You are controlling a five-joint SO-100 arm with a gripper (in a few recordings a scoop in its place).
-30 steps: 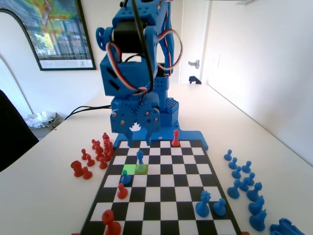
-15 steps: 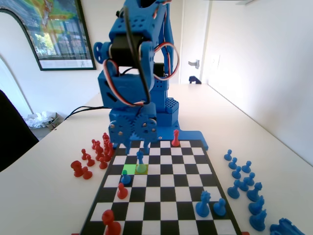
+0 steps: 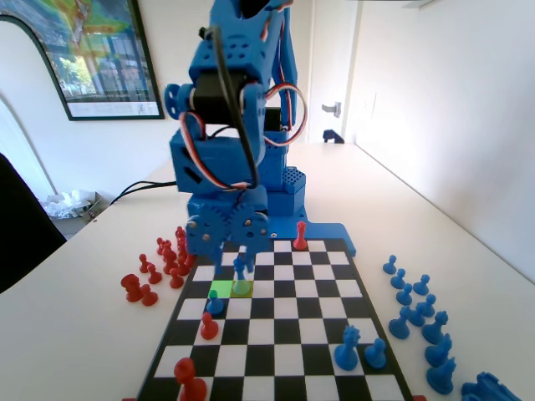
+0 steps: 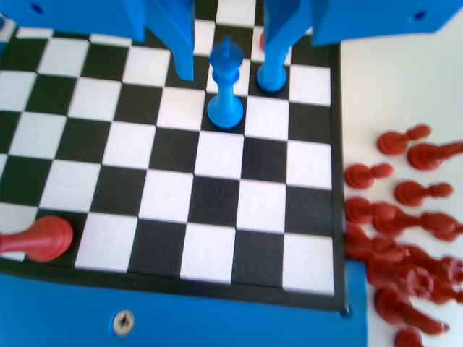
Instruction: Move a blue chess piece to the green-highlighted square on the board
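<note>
The slim blue chess piece [image 3: 241,274] stands upright on the yellow-green square just right of the green-highlighted square [image 3: 224,289], on the left side of the board [image 3: 284,334] in the fixed view. My gripper [image 3: 236,256] hangs low just over it, open. In the wrist view the two jaws come down on either side of the blue chess piece [image 4: 226,90], with a gap left on each side. My gripper [image 4: 228,76] holds nothing.
On the board stand a blue pawn [image 3: 215,302], a red pawn [image 3: 209,327], a red piece [image 3: 299,236] on the far row, two blue pieces [image 3: 347,349] near right and a red one [image 3: 191,380] near left. Captured red pieces [image 3: 163,263] lie left of the board, blue ones [image 3: 418,309] right.
The gripper has come down from above the far rows until its open jaws stand around the blue piece. The piece has not moved.
</note>
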